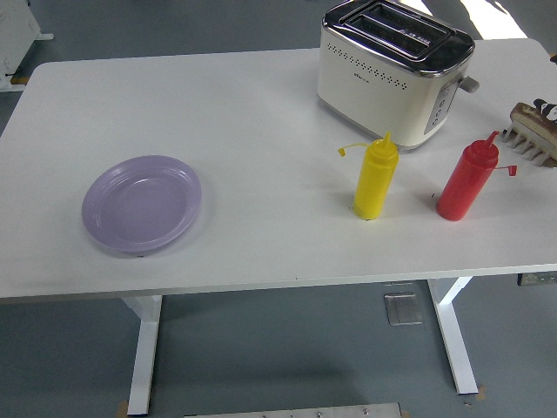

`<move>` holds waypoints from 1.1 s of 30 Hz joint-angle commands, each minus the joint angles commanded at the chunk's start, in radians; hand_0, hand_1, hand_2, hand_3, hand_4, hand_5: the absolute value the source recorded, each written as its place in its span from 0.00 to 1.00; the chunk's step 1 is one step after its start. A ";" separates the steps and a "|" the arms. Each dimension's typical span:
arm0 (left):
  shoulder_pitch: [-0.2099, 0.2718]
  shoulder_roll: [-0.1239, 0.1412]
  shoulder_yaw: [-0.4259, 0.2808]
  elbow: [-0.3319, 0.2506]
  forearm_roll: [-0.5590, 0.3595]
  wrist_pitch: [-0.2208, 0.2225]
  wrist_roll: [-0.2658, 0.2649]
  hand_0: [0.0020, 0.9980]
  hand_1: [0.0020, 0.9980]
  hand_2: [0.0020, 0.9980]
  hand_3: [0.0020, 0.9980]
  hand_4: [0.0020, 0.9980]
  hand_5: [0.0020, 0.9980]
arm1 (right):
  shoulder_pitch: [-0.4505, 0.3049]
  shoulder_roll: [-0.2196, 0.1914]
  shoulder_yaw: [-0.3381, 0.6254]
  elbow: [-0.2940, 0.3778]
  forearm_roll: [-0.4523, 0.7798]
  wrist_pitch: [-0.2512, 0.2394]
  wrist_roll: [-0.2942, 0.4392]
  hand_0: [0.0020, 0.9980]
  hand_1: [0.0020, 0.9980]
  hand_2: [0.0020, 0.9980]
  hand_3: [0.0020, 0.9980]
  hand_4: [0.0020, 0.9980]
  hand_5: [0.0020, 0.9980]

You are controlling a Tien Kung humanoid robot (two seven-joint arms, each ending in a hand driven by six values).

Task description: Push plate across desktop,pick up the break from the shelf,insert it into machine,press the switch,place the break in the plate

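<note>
A lilac plate [142,204] lies empty on the white table [261,131], at the left near the front edge. A cream toaster [392,72] with two open slots on top stands at the back right, its lever [468,84] on the right side. At the right edge a wooden rack [535,135] pokes into view with a brown slice of bread [533,114] resting in it, partly cut off by the picture's border. Neither of my hands appears in the head view.
A yellow squeeze bottle [376,177] and a red squeeze bottle [468,179] stand upright in front of the toaster, between it and the table's front edge. White furniture [17,35] shows at the top left corner.
</note>
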 joint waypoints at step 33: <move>-0.109 -0.032 0.152 0.292 0.114 -0.026 -0.044 0.78 0.70 0.65 0.62 0.80 1.00 | 0.076 0.047 -0.098 -0.211 -0.025 -0.079 0.018 0.58 0.62 0.64 0.72 0.75 0.24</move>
